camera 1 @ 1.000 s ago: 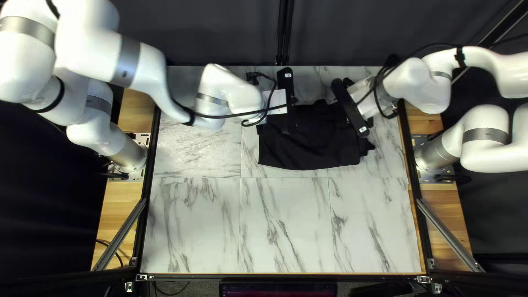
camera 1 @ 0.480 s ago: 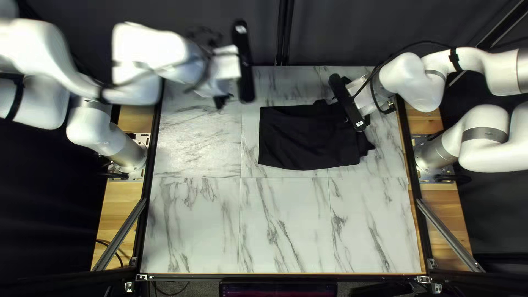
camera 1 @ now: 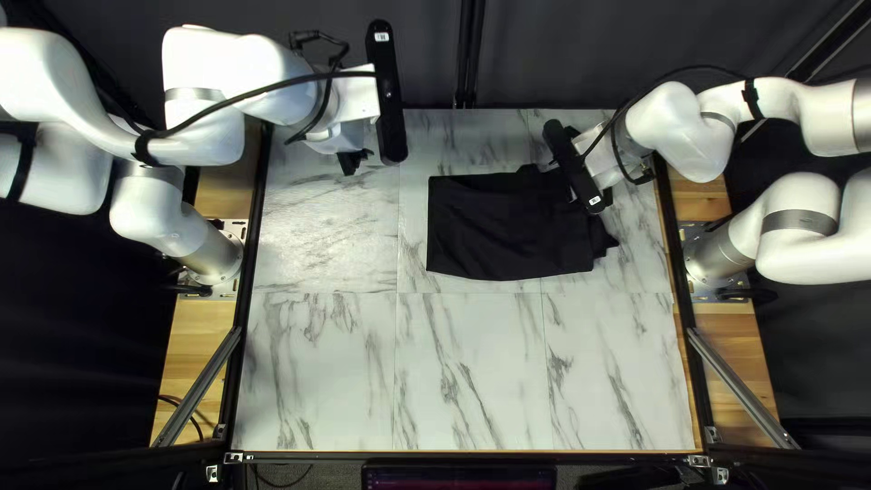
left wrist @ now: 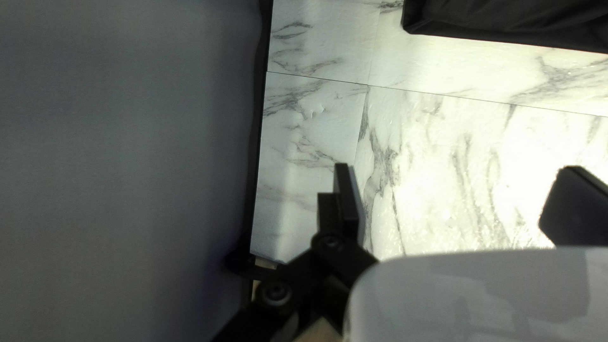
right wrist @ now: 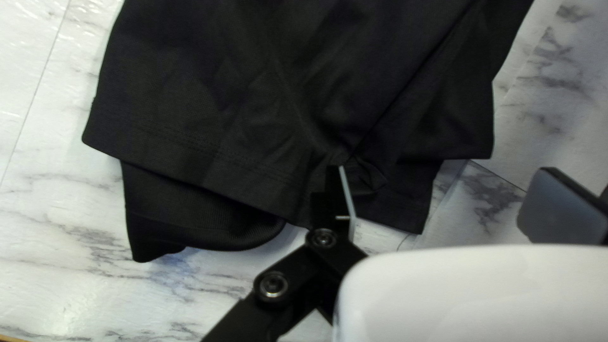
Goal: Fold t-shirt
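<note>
Marble table (camera 1: pixel 454 363), black t-shirt (camera 1: pixel 508 231) lying on it in a rough folded block, toward 1 o'clock of table centre in the top left view, with uneven layers poking out at its 3 o'clock end. Left gripper (camera 1: pixel 353 161) up at the shirt's 10 o'clock, well apart from it, fingers (left wrist: pixel 347 196) spread wide; right gripper (camera 1: pixel 596 165) at the shirt's 2 o'clock edge, fingers (right wrist: pixel 348 199) also spread, one over the cloth, can't tell if touching
</note>
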Controlling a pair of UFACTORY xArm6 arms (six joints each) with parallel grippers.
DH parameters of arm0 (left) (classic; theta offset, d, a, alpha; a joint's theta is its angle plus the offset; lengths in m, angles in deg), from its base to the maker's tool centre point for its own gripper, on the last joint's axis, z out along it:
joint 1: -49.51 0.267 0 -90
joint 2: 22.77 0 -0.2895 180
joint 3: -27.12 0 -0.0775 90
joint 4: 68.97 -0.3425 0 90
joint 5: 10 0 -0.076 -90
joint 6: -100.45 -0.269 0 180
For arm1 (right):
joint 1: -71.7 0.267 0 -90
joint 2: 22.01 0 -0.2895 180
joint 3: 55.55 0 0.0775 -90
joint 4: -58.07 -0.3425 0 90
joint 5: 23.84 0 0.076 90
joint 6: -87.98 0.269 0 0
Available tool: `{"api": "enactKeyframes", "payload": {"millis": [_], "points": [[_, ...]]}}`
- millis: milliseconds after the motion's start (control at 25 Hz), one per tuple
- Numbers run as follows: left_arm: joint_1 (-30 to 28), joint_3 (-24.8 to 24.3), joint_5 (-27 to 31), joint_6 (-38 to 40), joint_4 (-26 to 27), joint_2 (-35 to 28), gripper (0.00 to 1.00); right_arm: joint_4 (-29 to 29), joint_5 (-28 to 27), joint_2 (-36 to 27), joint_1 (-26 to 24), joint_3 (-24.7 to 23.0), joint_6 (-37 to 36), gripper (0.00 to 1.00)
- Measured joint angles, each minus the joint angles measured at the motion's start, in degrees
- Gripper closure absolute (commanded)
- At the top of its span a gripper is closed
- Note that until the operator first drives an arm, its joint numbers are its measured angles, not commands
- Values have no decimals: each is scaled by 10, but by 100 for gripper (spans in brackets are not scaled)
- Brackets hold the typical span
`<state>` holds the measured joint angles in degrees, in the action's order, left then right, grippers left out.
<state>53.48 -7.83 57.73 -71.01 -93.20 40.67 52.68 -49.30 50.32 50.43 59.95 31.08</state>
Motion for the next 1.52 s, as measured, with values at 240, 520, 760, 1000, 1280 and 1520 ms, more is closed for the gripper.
{"api": "enactKeyframes", "payload": {"millis": [240, 520, 760, 1000, 1280, 1520], "points": [[0, 0, 0, 0, 0, 0, 0, -48, 27, 21, 1, -12, -24, 0], [0, 0, 0, 0, 0, 0, 0, -51, 36, 22, -13, -19, 25, 0], [0, 0, 0, 0, 0, 0, 0, 21, 56, 64, -21, -5, 157, 0], [0, 0, 0, 0, 0, 0, 0, 75, 86, 133, -29, 21, 247, 15], [0, 0, 0, 0, 0, 0, 0, 93, 97, 174, -26, 36, 272, 100], [0, 0, 0, 0, 0, 0, 0, 58, 114, 216, -31, 41, 230, 100]]}}
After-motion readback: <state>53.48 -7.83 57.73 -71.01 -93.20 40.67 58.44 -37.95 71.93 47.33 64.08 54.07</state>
